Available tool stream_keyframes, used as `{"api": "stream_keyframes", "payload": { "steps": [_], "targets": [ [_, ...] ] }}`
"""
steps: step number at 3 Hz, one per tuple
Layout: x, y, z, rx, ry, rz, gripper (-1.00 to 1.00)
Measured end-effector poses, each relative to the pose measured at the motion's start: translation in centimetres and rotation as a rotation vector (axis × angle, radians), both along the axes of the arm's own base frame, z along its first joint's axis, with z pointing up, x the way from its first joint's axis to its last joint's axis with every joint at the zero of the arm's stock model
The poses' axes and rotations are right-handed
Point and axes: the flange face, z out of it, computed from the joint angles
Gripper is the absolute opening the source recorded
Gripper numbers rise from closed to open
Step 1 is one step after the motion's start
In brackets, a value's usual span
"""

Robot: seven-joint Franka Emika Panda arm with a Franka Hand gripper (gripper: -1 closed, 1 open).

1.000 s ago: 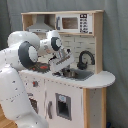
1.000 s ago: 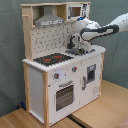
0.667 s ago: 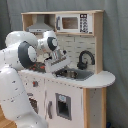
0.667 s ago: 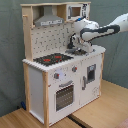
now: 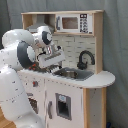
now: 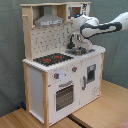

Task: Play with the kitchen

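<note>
- The gripper hangs low over the sink at its rim; in the second exterior view the gripper sits just above the sink. I cannot tell how far its fingers stand apart, nor whether they touch anything.
- The sink is a grey basin set in the counter; what lies in it cannot be made out, since the gripper covers part of it.
- The black faucet stands at the far rim of the sink, to the first exterior view's right of the gripper.
- The arm reaches in from the second exterior view's right; in the first exterior view the arm fills the left side and hides the stovetop.
- In the second exterior view the stovetop with red burners lies to the left of the sink, under the range hood.
- The microwave sits on the top shelf above the sink.
- The kitchen stands on a wooden floor; the oven door is shut, with knobs above it.
- A grey curtain hangs behind.
</note>
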Motion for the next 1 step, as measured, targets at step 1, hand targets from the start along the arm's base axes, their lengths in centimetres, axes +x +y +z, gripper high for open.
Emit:
{"api": "stream_keyframes", "payload": {
  "steps": [1],
  "targets": [
    [-0.52, 0.19, 2.07, -0.007, 0.014, -0.028, 1.0]
  ]
}}
